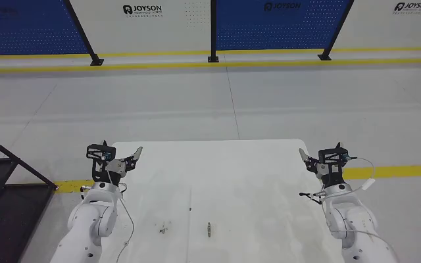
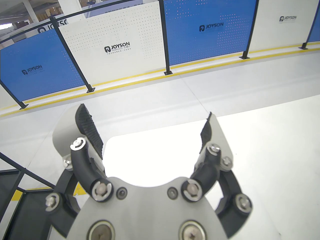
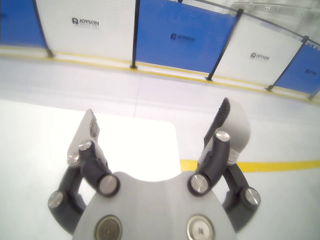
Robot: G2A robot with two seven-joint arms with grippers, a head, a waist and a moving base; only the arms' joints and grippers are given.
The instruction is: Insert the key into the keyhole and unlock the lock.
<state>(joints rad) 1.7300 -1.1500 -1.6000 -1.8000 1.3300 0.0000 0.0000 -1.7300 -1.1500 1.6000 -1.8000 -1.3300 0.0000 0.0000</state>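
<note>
The left tool (image 2: pixel 146 116) and right tool (image 3: pixel 157 107) are hanging wide open, empty, over the tabletop (image 1: pixel 217 171); a small dark piece (image 1: pixel 208 229) (unidentifiable) is lying between them, behind their fingertips.

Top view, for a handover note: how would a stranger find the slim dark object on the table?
On the white table, look near the edge closest to the robot, about midway across its width. The slim dark object is one compact upright-looking shape, unlike the scattered specks beside it.
</note>
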